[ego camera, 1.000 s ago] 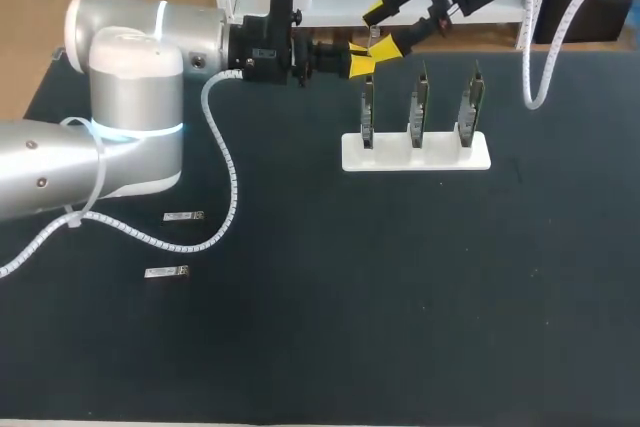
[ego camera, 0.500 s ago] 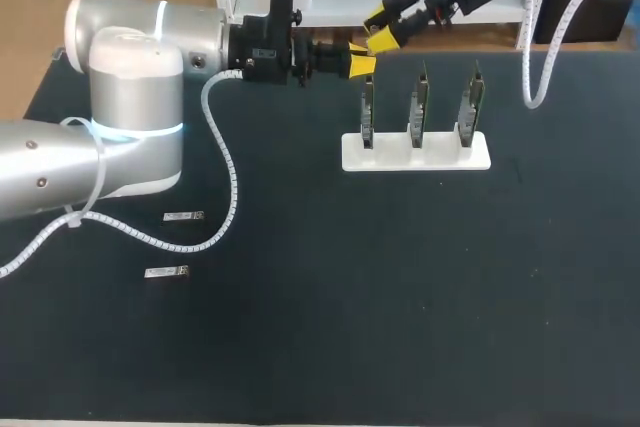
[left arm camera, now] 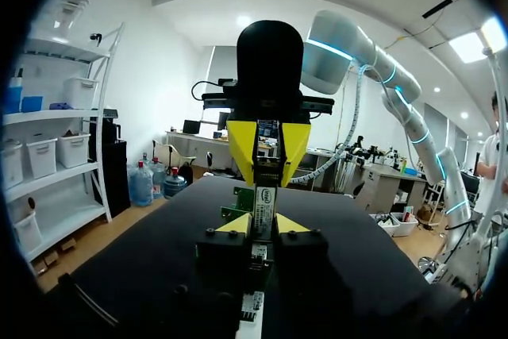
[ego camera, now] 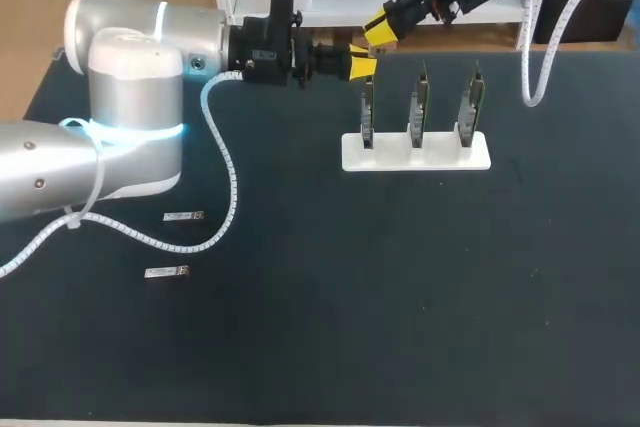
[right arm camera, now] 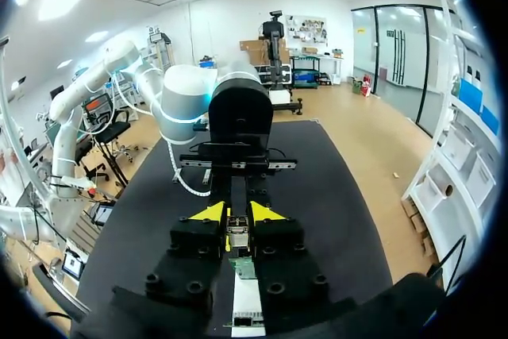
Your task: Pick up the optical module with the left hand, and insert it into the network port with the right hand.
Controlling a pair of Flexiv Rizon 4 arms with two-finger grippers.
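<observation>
My left gripper (ego camera: 360,65) reaches level over the table's far edge, shut on the optical module (left arm camera: 263,206), a thin metal bar with a green board end. My right gripper (ego camera: 378,31) comes down from the far right and meets it tip to tip. In the right wrist view the right gripper (right arm camera: 236,213) has both yellow fingertips against the optical module (right arm camera: 237,237) from two sides. In the left wrist view the right gripper (left arm camera: 268,148) stands straight ahead over the module's far end. The network ports are three upright boards (ego camera: 420,102) on a white base (ego camera: 415,155), just below both grippers.
Two spare modules (ego camera: 183,216) (ego camera: 166,272) lie on the black table at the left, under my left arm's white cable (ego camera: 222,162). The left arm's big elbow (ego camera: 135,107) covers the table's left side.
My right gripper's fingers went from wide apart to closed on the module held by the left gripper. The left arm stayed where it was.
</observation>
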